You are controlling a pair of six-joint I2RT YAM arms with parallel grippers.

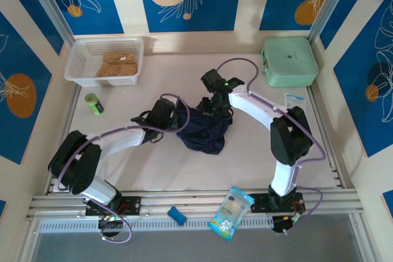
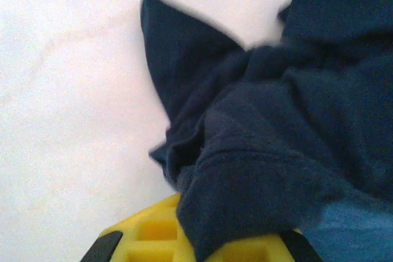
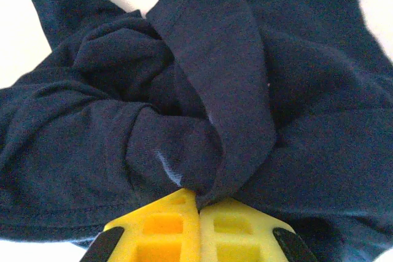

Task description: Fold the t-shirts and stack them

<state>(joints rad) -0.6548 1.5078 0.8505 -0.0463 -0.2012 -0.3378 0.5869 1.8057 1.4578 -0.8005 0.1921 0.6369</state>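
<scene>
Evidently you had the left gripper (image 2: 202,243) and right gripper (image 3: 198,213) both pinching the soft, floppy navy t-shirt (image 1: 206,132), probably best held by its hem.

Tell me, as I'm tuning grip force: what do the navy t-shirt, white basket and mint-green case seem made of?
The navy t-shirt: soft matte knit, probably cotton jersey; it bunches in folds and shows a stitched hem. The white basket: rigid plastic, by its moulded lattice walls. The mint-green case: smooth, matte, perhaps fabric or faux leather; too small to tell.
</scene>
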